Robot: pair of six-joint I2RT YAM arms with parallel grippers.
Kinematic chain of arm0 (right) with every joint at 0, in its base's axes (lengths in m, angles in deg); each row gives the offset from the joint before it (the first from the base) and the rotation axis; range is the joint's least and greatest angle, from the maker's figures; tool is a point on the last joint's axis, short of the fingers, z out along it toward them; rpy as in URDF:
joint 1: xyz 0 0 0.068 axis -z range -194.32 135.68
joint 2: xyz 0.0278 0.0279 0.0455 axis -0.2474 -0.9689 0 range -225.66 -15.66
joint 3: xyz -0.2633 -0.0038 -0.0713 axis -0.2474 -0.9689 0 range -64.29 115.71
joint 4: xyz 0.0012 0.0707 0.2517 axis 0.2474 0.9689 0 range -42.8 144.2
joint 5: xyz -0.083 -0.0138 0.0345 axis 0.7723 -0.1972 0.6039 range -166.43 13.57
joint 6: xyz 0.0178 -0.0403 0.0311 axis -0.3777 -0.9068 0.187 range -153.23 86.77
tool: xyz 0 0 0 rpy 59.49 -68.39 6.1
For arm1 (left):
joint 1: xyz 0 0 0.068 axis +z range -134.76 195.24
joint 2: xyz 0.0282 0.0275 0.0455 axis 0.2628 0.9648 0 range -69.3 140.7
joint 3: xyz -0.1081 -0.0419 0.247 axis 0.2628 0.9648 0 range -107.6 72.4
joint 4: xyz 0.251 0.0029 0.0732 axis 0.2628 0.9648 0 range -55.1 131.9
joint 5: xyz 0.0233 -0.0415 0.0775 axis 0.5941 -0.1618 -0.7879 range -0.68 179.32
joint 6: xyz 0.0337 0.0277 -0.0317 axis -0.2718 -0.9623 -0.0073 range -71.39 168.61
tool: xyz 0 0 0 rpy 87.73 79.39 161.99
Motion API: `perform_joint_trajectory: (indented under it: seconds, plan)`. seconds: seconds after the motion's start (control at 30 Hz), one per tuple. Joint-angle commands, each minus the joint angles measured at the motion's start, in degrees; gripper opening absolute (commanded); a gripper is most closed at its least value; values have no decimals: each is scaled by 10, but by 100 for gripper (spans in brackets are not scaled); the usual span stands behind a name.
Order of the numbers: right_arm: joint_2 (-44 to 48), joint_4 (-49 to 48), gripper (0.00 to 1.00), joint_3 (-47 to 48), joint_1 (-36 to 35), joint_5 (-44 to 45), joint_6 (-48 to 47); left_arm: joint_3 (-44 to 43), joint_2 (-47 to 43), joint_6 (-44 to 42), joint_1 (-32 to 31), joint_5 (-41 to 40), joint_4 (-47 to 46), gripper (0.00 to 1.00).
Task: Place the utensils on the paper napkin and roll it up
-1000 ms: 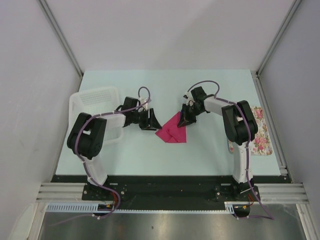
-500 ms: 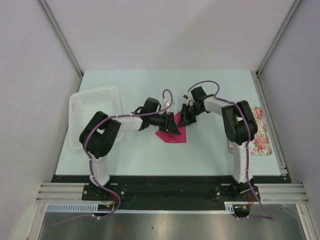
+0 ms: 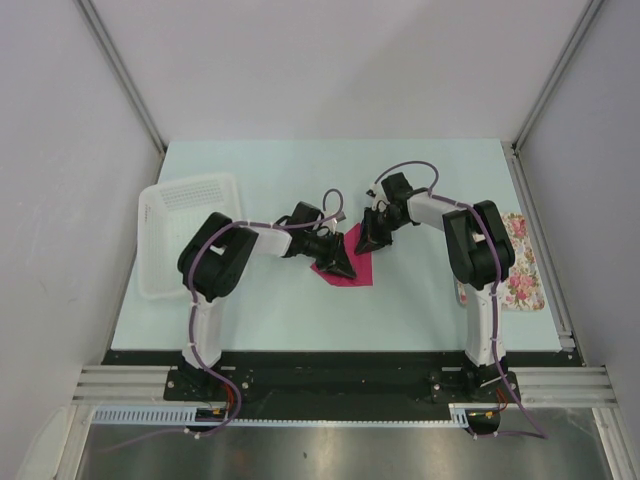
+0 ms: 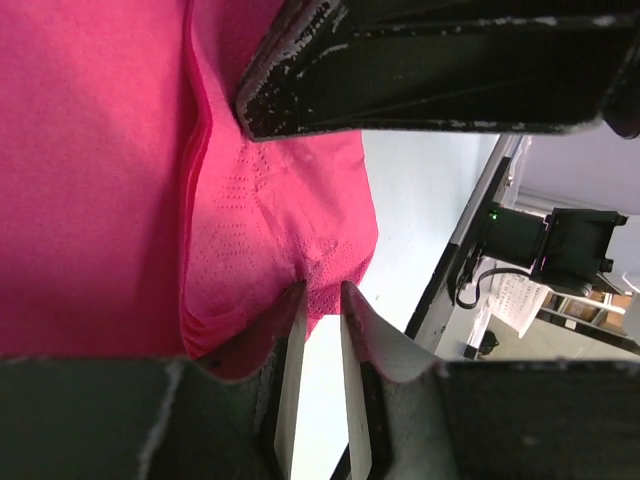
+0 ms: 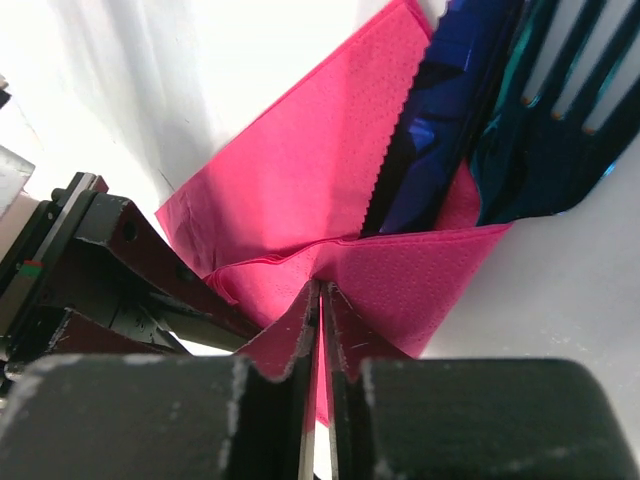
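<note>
The pink paper napkin [image 3: 355, 268] lies mid-table, folded over the dark blue utensils [image 5: 450, 110], whose fork tines [image 5: 560, 100] stick out in the right wrist view. My right gripper [image 3: 370, 238] is shut on a raised fold of the napkin [image 5: 400, 280], with its tips [image 5: 322, 287] pinching it. My left gripper [image 3: 337, 262] rests on the napkin's left part. In the left wrist view its jaws [image 4: 322, 290] stand a narrow gap apart, with the napkin's edge [image 4: 250, 220] at their tips. The utensils are hidden in the top view.
A white basket [image 3: 160, 215] stands at the table's left. A floral tray [image 3: 525, 270] lies at the right edge behind the right arm. The two grippers are close together over the napkin.
My left arm has swung right from beside the basket onto the napkin, and its jaws have narrowed. The right gripper has kept its hold in place.
</note>
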Motion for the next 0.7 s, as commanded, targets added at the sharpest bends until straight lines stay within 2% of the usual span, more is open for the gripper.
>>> perform_joint_trajectory:
  seconds: [0.0,0.1,0.3,0.67]
  plan:
    - [-11,-13,10,21,-11,47,-17,-8,13,-23,11,-57,52,26]
    - [23,-2,13,22,-15,26,-16,-10,8,-28,11,-61,55,25]
    - [62,14,13,-16,-30,4,-10,-7,0,-35,11,-65,58,25]
    - [75,16,12,-66,-35,15,-9,0,-5,-37,11,-67,54,25]
